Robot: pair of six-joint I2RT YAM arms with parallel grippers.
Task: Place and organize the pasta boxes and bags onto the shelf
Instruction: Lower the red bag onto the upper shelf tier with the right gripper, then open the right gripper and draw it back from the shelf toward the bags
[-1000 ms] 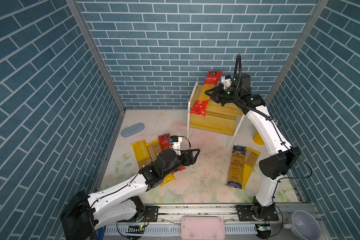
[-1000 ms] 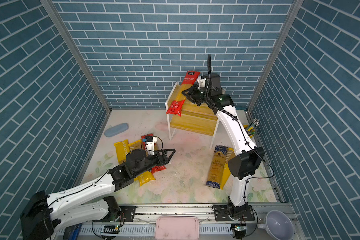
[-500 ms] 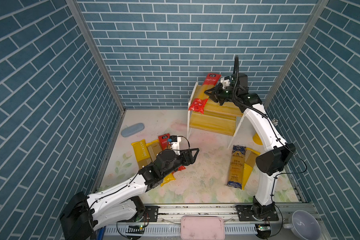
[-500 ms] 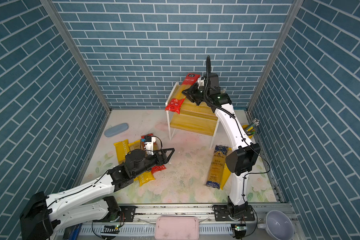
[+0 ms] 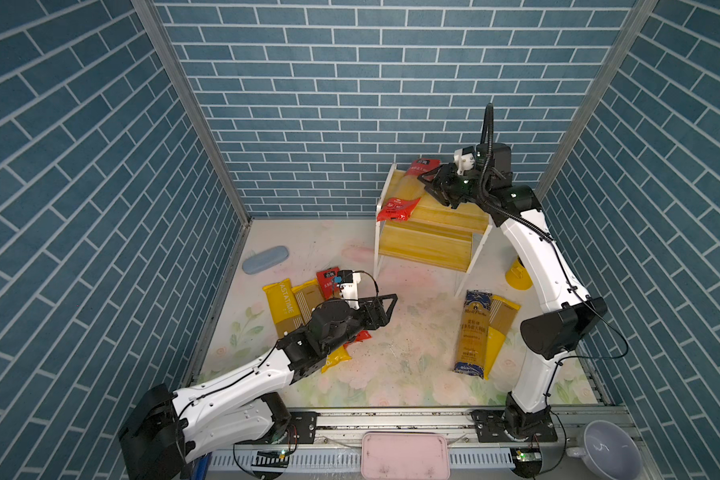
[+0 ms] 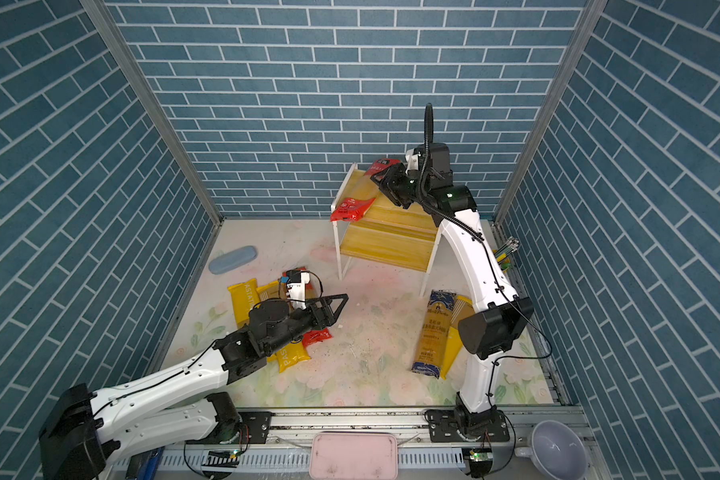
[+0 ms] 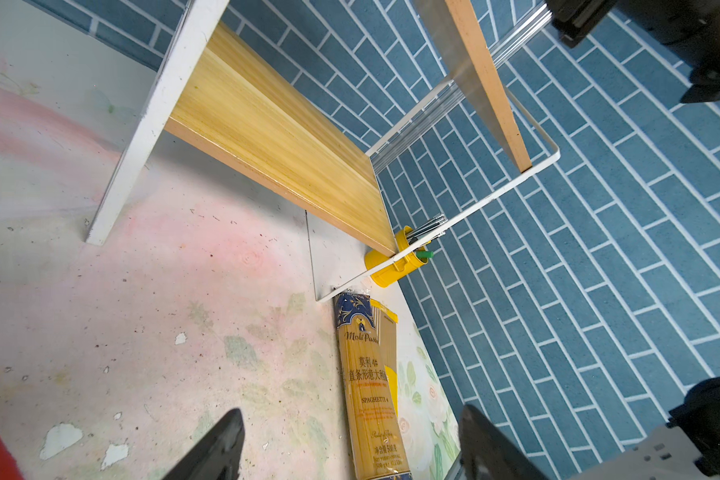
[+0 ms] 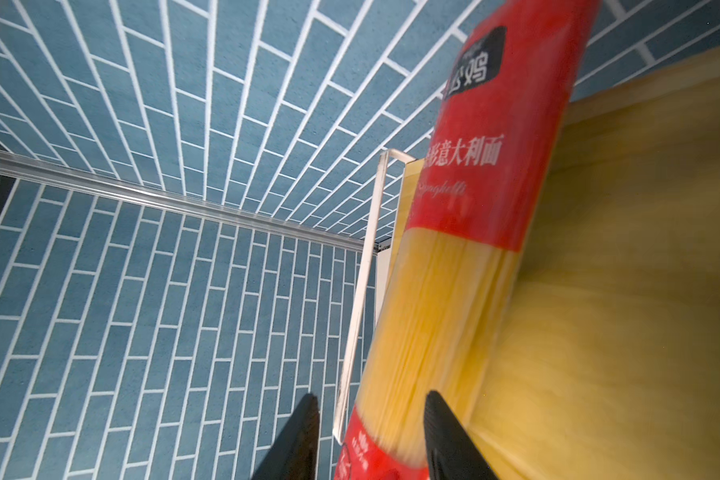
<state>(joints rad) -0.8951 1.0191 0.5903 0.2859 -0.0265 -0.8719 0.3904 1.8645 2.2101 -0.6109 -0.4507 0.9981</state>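
Red packet over shelf edge

Since a second ago, the jaws of the right gripper have been opened up from a tight pinch, and the red spaghetti packet between them has been laid a bit flatter on the top board of the shelf.

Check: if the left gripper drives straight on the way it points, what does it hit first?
Likely the blue-ended spaghetti packet ahead of the open left gripper, or the shelf leg by its end; height is unclear.
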